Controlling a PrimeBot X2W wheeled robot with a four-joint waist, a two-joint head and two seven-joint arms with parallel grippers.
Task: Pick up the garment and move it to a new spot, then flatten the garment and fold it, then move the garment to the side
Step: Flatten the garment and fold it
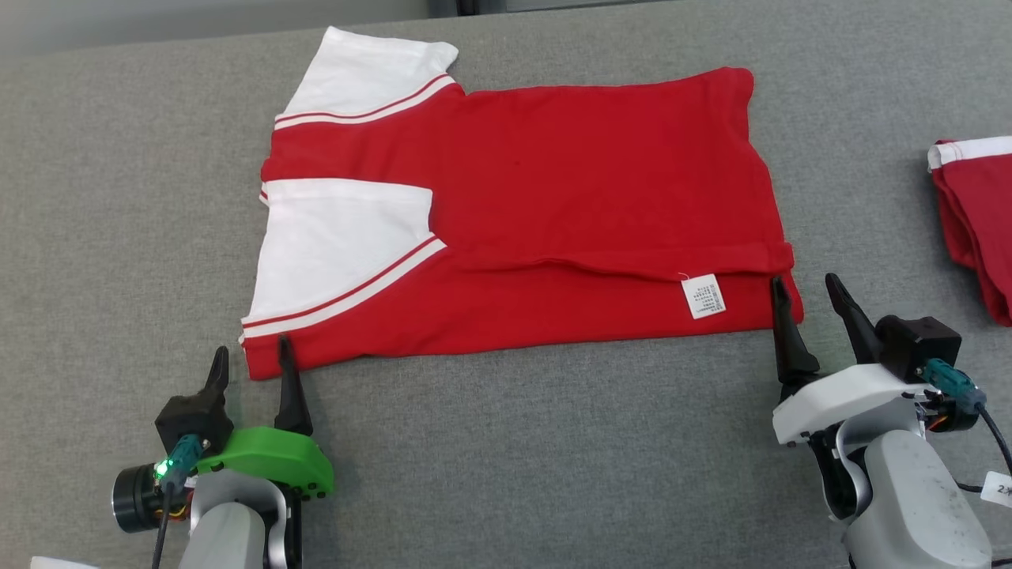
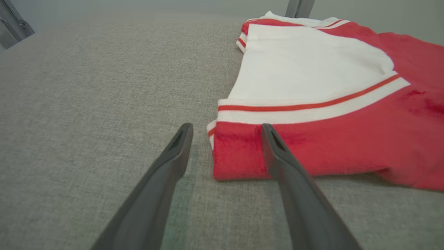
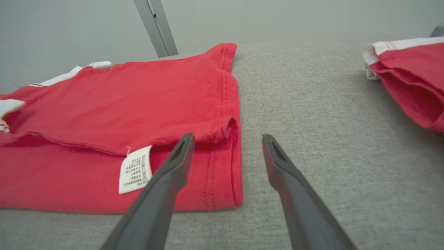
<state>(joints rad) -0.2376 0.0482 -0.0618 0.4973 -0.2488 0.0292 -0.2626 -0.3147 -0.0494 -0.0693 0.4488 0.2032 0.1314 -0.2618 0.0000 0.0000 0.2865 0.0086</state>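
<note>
Grey woven fabric covers the tabletop point(image 1: 506, 442); behind its far edge are a pale wall point(image 3: 69, 34) and a slanting metal post point(image 3: 156, 27).

Item: garment point(image 1: 553, 182), a red shirt with white sleeves and red-striped trim. It lies flat around the head view's centre, sleeves toward 9 o'clock and hem toward 3 o'clock. Its near side is folded over toward the far edge, and a white care label point(image 1: 704, 296) shows near the hem.

Item: second red-and-white garment point(image 1: 976, 213), folded, at the 3 o'clock edge, well apart from the first.

Left gripper point(image 1: 251, 348), at 7 o'clock: fingers spread wide and holding nothing. Its right finger overlaps the garment's near sleeve-side corner and its left finger stands over bare fabric. The garment runs from 12 to 2 o'clock of it.

Right gripper point(image 1: 805, 280), at 4 o'clock: fingers likewise parted and empty. Its left finger overlaps the near hem corner, and the garment lies toward 10 o'clock. Contact at either corner cannot be told.
</note>
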